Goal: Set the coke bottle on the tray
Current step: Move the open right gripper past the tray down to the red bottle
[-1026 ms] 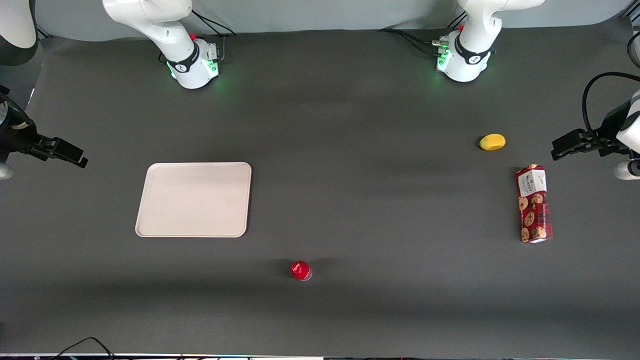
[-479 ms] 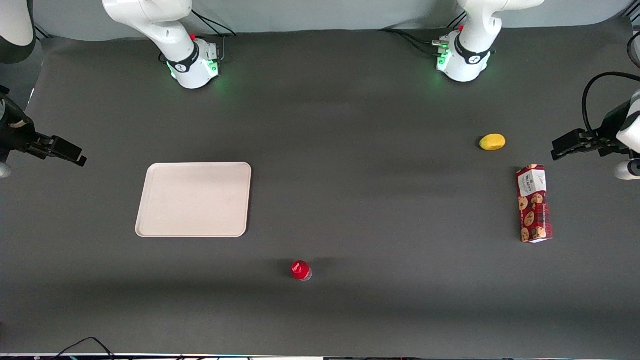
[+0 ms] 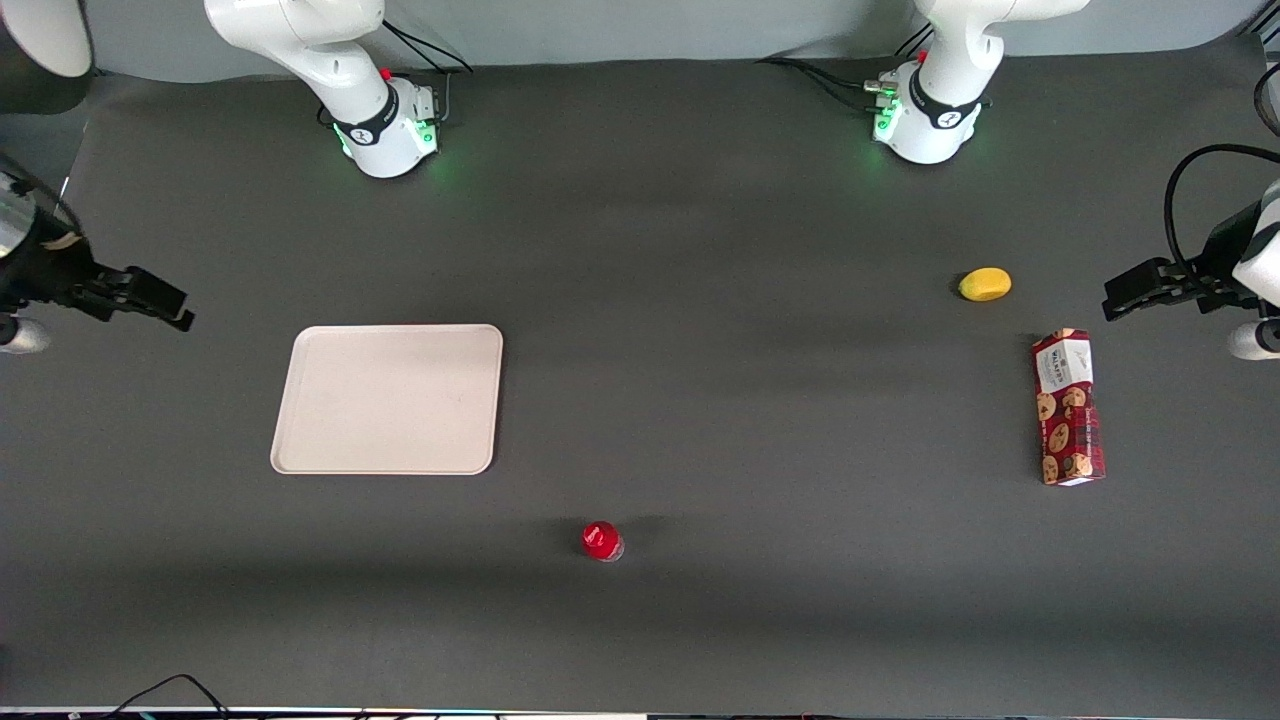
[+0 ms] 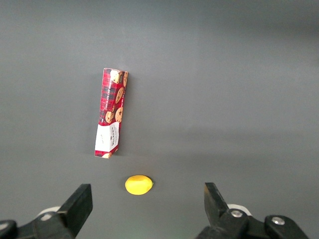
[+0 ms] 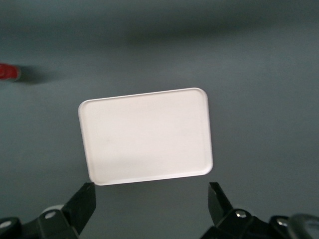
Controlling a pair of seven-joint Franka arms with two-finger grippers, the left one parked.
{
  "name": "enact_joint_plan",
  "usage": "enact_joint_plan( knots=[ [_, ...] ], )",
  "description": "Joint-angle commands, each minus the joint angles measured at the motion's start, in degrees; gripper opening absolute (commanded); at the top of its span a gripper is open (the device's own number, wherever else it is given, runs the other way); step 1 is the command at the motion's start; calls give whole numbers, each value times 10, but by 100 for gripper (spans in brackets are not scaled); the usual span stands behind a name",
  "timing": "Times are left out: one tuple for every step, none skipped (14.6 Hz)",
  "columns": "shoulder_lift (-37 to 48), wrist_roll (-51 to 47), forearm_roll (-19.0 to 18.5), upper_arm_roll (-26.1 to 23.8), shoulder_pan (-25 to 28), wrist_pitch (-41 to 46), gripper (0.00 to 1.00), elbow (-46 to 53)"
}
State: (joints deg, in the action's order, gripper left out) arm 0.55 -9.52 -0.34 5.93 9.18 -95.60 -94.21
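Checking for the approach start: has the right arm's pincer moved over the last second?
Yes. The pincer, open, has shifted slightly toward the tray; the coke bottle is untouched.

One coke bottle [image 3: 602,541], one tray [image 3: 388,398], one cookie box [image 3: 1068,407], one lemon [image 3: 985,284].

Red coke bottle [image 3: 602,541] stands upright, apart from bare beige tray [image 3: 388,398].

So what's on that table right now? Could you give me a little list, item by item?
coke bottle: on the bare table, nearer the front camera than the tray, not held
tray: flat on the table, nothing on it
gripper: open, holding nothing, apart from the tray, at the working arm's end
cookie box: lying flat toward the parked arm's end
yellow lemon-like object: beside the cookie box, farther from the front camera
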Motion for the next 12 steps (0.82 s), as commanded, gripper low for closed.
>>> enact_joint_plan(
  knots=[
    [-22, 6, 17, 5, 66, 14, 100, 34],
    [-26, 5, 39, 9, 87, 11, 100, 36],
    [-30, 0, 70, 23, 121, 9, 100, 43],
    [-41, -1, 87, 44, 166, 9, 100, 59],
    [-59, -1, 92, 63, 201, 9, 100, 84],
    [-77, -1, 100, 68, 229, 9, 100, 105],
    [-97, -1, 106, 68, 247, 5, 100, 125],
    [-129, -9, 105, 67, 258, 3, 100, 159],
    [-167, -28, 105, 62, 261, 3, 100, 201],
    [-203, -55, 106, 61, 265, 3, 100, 234],
    [-235, -77, 105, 61, 278, 1, 100, 254],
    [-260, -87, 102, 62, 290, -20, 100, 266]
  ],
)
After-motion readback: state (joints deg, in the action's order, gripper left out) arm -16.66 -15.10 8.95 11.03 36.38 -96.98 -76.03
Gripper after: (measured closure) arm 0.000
